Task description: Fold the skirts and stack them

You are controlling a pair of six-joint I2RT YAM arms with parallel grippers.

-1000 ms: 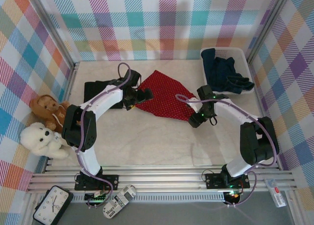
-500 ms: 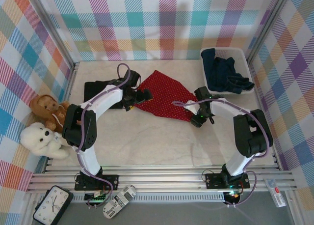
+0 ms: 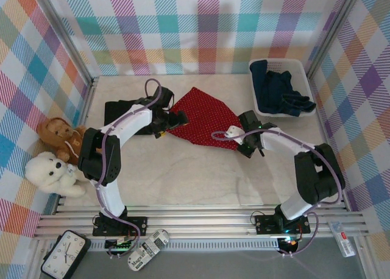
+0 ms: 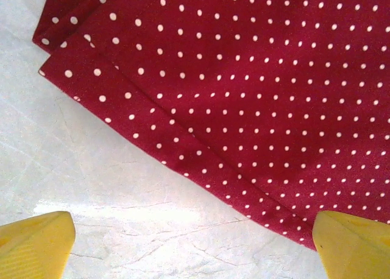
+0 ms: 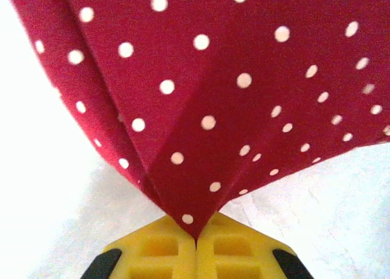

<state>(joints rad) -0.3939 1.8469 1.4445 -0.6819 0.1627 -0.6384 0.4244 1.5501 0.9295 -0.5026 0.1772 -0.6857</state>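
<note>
Plaid walls all around, pale marbled table below, and the red skirt with tiny white dots lies mid-table toward the far side, spread mostly flat. Right gripper is clamped tight on it: the 2 yellow fingers meet with a point of red cloth pinched between them, and the fabric tents up from there in a sharp crease. That pinch sits at the skirt's near-right corner. Left gripper hovers at the skirt's left edge, its jaws spread wide with nothing in them; from its wrist you see a neat stitched hem running diagonally, a second layer peeking out at the corner. Black skirt lies flat at the far left, partly under that arm. 2 dark denim skirts are heaped in the white basket at the far right. 2 teddy bears sit off the table's left edge.
</note>
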